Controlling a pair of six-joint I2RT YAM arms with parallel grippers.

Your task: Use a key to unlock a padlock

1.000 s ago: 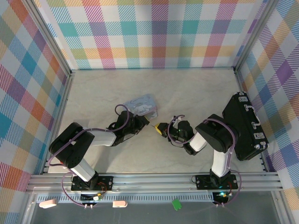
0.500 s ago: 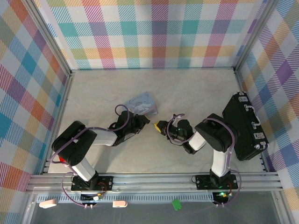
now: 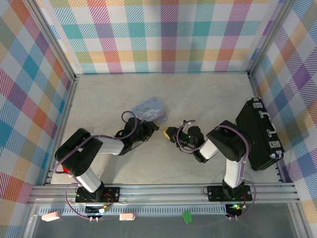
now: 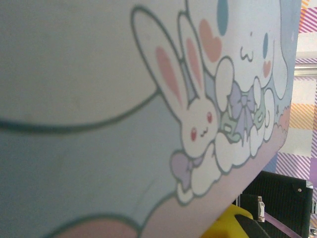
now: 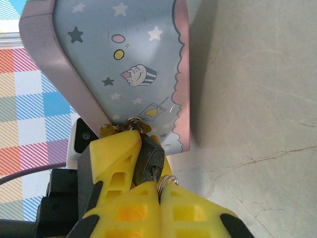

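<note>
The small dark padlock (image 5: 150,159) hangs at the hasp of the pale-blue cartoon tin (image 5: 133,64). My left gripper (image 3: 157,130) is shut on the padlock; in the right wrist view one of its yellow fingers (image 5: 115,154) presses the padlock's side. My right gripper (image 5: 159,190) is shut on the thin grey key (image 5: 156,174). The key's blade sits in the keyhole on the padlock's end face, and its wire ring (image 5: 166,181) pokes out between my fingertips. From above, the two grippers meet tip to tip just below the tin (image 3: 151,108).
A big black case (image 3: 260,134) lies at the right wall, beside the right arm. The tin's printed lid (image 4: 148,99) is very close to the left wrist camera. Plaid walls enclose the pale table (image 3: 198,99) on three sides.
Both grippers and the tin are about where they were. Both grips look the same.
</note>
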